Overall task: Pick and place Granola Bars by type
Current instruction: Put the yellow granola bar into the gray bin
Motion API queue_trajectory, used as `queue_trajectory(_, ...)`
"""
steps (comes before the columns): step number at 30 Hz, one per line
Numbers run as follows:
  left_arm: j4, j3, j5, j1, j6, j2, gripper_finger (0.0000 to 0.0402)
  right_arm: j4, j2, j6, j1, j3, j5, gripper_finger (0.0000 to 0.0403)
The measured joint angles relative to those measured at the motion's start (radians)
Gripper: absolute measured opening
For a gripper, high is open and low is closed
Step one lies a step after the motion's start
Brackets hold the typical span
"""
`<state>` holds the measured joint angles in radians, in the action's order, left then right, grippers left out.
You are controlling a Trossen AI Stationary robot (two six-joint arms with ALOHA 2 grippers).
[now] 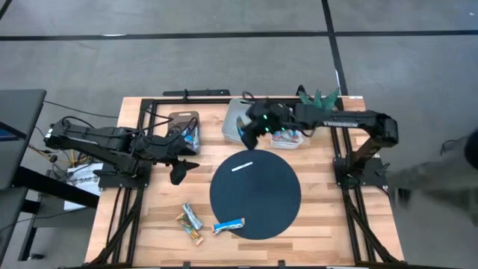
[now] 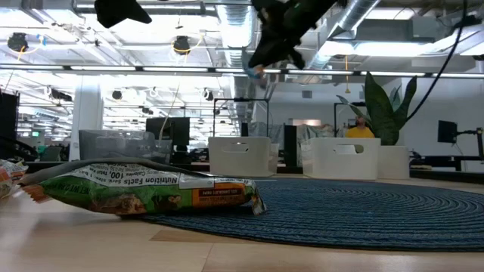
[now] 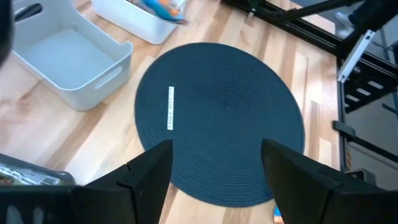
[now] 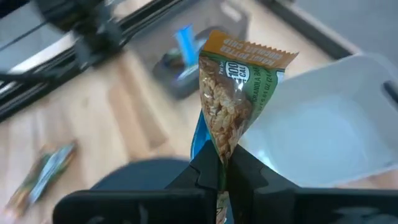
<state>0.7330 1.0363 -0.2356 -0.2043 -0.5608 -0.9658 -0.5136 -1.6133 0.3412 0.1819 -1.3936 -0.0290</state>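
Observation:
My right gripper (image 4: 221,167) is shut on a granola bar (image 4: 233,93) in a green, orange and gold-brown wrapper. It hovers over an empty white bin (image 4: 323,124) at the table's far side (image 1: 249,133). Several more bars (image 1: 193,217) lie flat on the wood near the round dark mat's (image 1: 255,196) near-left edge, one blue bar (image 1: 228,225) partly on it. A green-orange bar (image 2: 144,193) lies closest in the low view. My left gripper (image 3: 214,155) is open, left of the mat (image 1: 179,173), and holds nothing. My right gripper pinches the green-orange bar by one end (image 4: 222,152) between its two fingers. The rest of the wrapper sticks out past the fingertips, lifted clear above the white bin. A blue edge (image 4: 199,144) shows behind it; whether that is a second bar I cannot tell.
A thin white strip (image 1: 243,166) lies on the mat's far part. A dark bin (image 1: 184,127) with blue bars stands at the far left. Another white bin (image 1: 288,139) holding bars sits to the right of the empty one. Black frame rails (image 1: 149,112) border the table.

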Motion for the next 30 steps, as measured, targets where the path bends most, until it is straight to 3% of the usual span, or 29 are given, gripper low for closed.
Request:
queue_trajectory(12,-0.029,0.0,-0.042,0.0,-0.011,0.0,0.0238,-0.032,-0.189,-0.023,0.157,-0.177,0.014,0.0036)
queue_trajectory(16,-0.036,0.0,-0.057,0.0,-0.023,0.0,0.0238,-0.048,-0.208,-0.079,0.174,-0.215,0.078,0.0079)
queue_trajectory(23,-0.035,0.0,-0.053,0.0,-0.026,0.0,0.0238,-0.09,-0.206,-0.085,0.193,-0.268,0.09,0.0183)
queue_trajectory(30,-0.024,0.0,0.118,-0.008,0.01,-0.053,0.0238,-0.3,-0.206,-0.207,0.145,-0.315,0.136,0.0239)
